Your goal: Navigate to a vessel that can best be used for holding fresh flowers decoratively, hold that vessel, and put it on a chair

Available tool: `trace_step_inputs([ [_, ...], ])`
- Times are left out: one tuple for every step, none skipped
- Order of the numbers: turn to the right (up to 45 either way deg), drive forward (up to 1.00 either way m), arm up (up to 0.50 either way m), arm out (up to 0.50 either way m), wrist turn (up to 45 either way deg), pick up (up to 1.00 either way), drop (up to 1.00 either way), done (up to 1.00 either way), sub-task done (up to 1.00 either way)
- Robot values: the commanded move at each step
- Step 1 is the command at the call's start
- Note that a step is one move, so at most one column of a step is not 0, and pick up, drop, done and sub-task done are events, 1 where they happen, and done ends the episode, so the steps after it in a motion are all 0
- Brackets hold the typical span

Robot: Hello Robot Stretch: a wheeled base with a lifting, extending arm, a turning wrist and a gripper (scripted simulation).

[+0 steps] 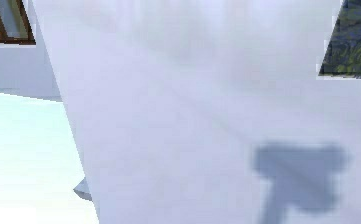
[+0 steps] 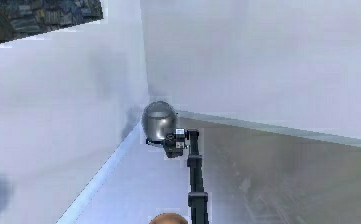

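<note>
Carefully, I should turn slowly from the white wall behind the shiny grey round metal vessel, since I cannot tell if the fingers of the dark gripper grasp it.

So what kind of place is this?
Probably a room in a house, near a corner: white walls, a painting hanging on one, and a wood-framed window.

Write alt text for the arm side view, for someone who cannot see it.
A dark arm rises from the bottom edge to a rounded grey metallic vessel near a corner of white walls; whether its pincer holds it cannot be told. A dark picture hangs upper left.
</note>
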Motion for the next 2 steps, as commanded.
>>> trace_step_inputs([
  [0.0, 0.0, 0.1, 0.0, 0.0, 0.0, 0.0, 0.0, 0.0],
  [0.0, 0.0, 0.24, 0.0, 0.0, 0.0, 0.0, 0.0, 0.0],
])
